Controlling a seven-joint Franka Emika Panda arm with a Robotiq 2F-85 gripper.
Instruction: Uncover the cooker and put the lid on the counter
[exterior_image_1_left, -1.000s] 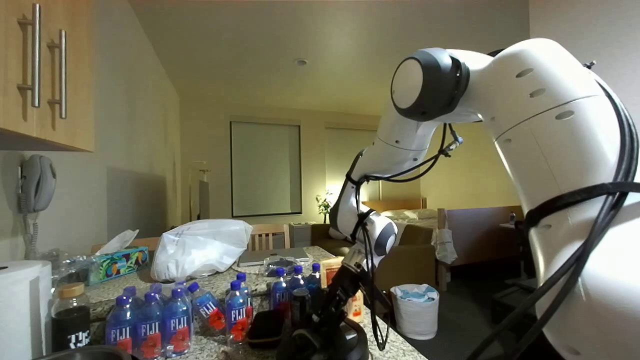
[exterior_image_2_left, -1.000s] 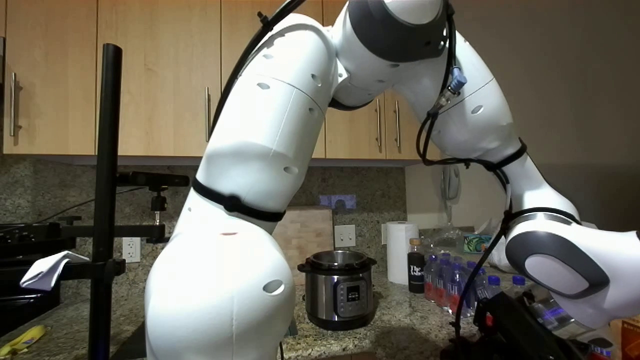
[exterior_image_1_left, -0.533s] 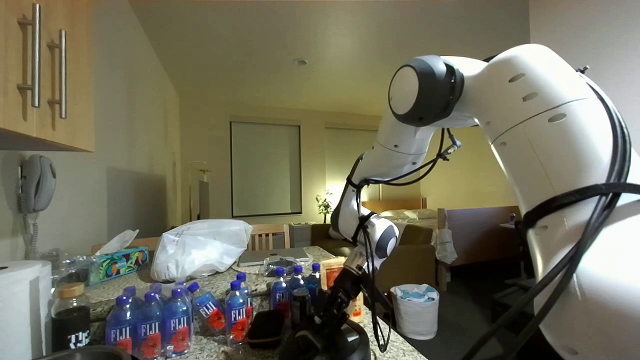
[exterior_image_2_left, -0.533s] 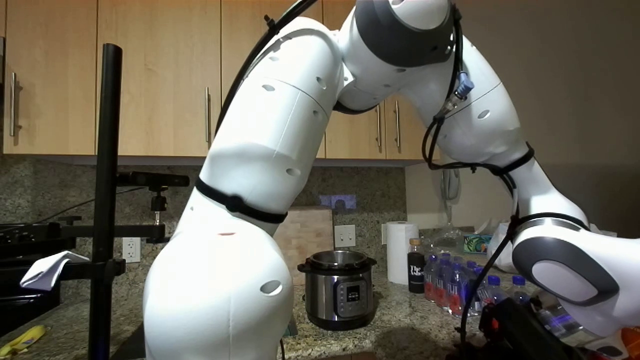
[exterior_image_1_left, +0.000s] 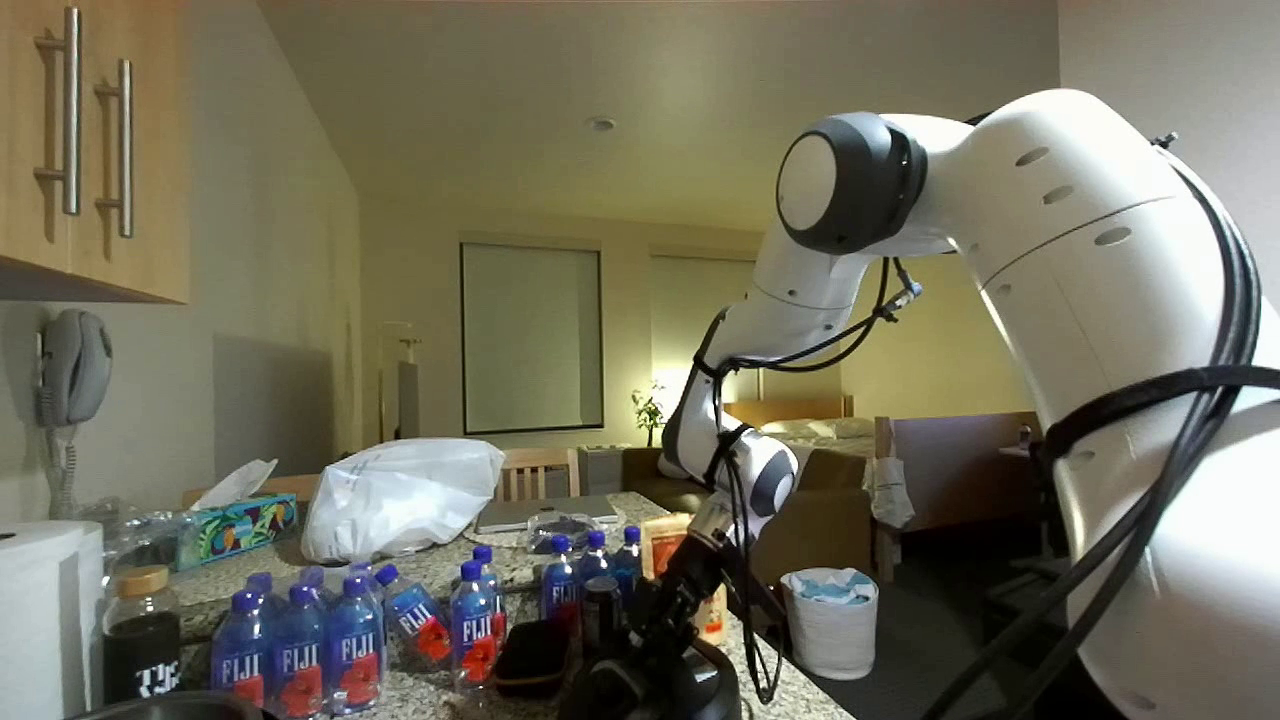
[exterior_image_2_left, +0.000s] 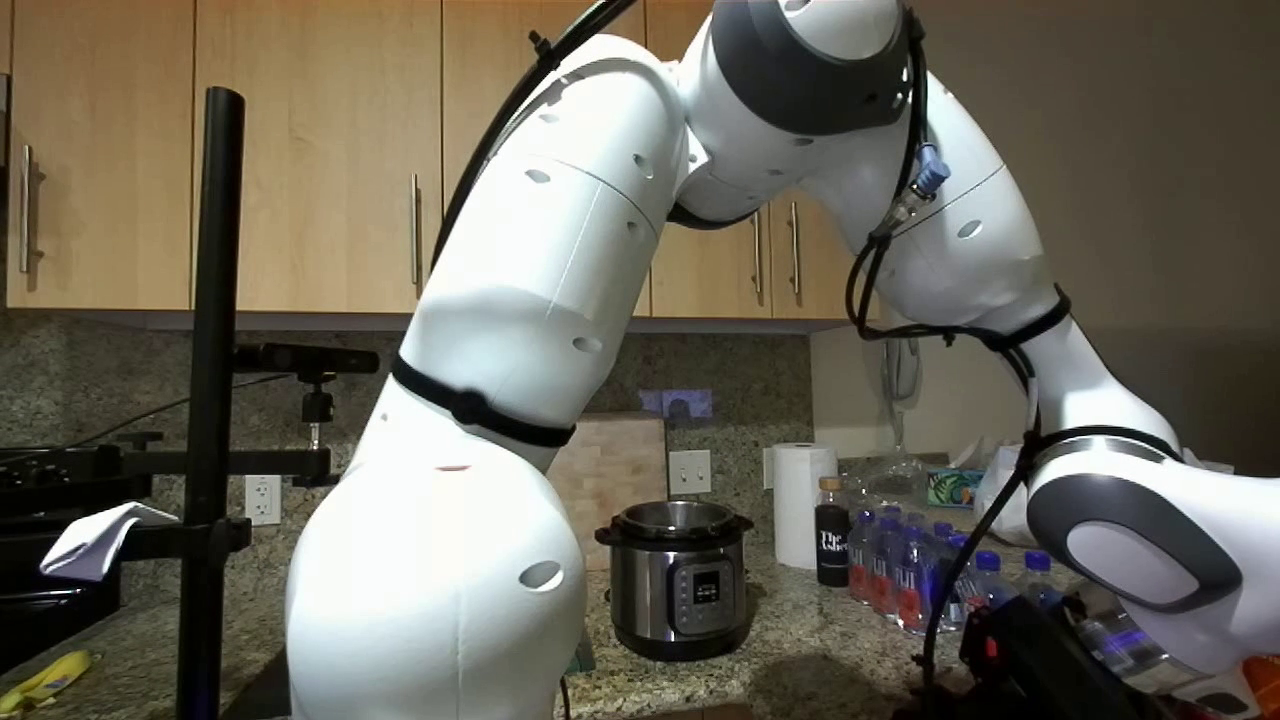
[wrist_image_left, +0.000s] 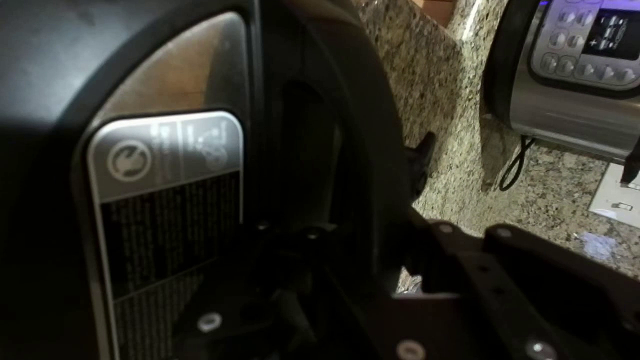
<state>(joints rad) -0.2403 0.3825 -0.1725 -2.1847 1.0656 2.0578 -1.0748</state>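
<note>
The cooker (exterior_image_2_left: 655, 600), a round steel and black pot, stands open-topped on the speckled counter (exterior_image_2_left: 790, 605). Its dark rim (exterior_image_1_left: 180, 706) shows at the bottom left of an exterior view, and its body (wrist_image_left: 565, 110) at the right of the wrist view. The lid (wrist_image_left: 175, 95), black with a labelled metal panel, fills the left of the wrist view. My gripper (exterior_image_1_left: 650, 635) is low over the right part of the counter, shut on the lid (exterior_image_1_left: 715, 682). The grip itself lies in deep shadow. Whether the lid touches the counter I cannot tell.
Several blue-capped bottles (exterior_image_1_left: 328, 640) crowd the counter left of the gripper. A black case (exterior_image_1_left: 532, 655) and a dark can (exterior_image_1_left: 601, 615) sit close beside it. An orange-and-white package (exterior_image_1_left: 712, 612) stands behind. The counter's edge (exterior_image_1_left: 800, 690) drops off at the right.
Over the first half second the arm came down slightly, with the gripper and lid shifting a little toward the right of an exterior view. Since then it has stayed almost still.
</note>
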